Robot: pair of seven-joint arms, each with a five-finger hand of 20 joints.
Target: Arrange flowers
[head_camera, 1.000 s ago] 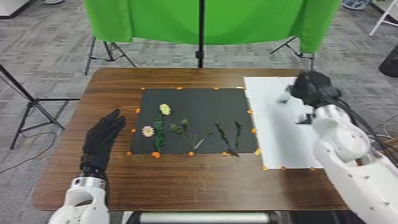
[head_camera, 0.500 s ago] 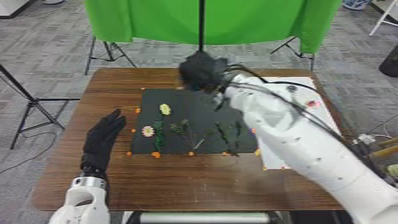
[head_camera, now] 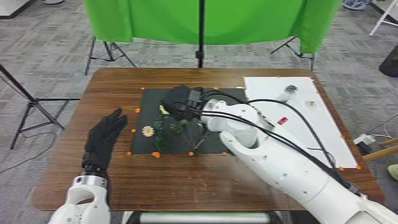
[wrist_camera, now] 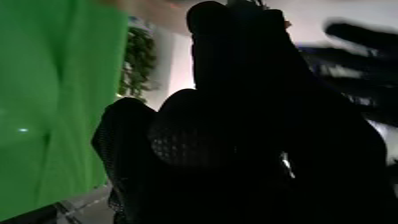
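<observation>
The right hand [head_camera: 179, 100] hangs over the upper left of a black mat [head_camera: 210, 93] on a brown wooden table [head_camera: 169, 185], its arm slanting in across a white sheet [head_camera: 335, 142]. A yellow bloom [head_camera: 163, 109] lies on the mat just left of that hand, partly covered by it; whether the two touch cannot be told. Nearly in line below the bloom runs a leafy green stem [head_camera: 159, 135], its long axis pointing toward the near edge — a direction the right hand, far nearer than the left, would probably need to match when setting a flower down.

Whether the right hand is pinching a flower or empty cannot be told. The left hand [head_camera: 106, 132] hovers beside the mat, fingers straight and close together. Between it and the leafy stem lies a pale, pink-tinged flower [head_camera: 147, 131]. A grey-green bloom [head_camera: 290, 89] and a red piece [head_camera: 282, 120] lie on the sheet — likely candidates for later placement in the arrangement, which appears only partly built.
</observation>
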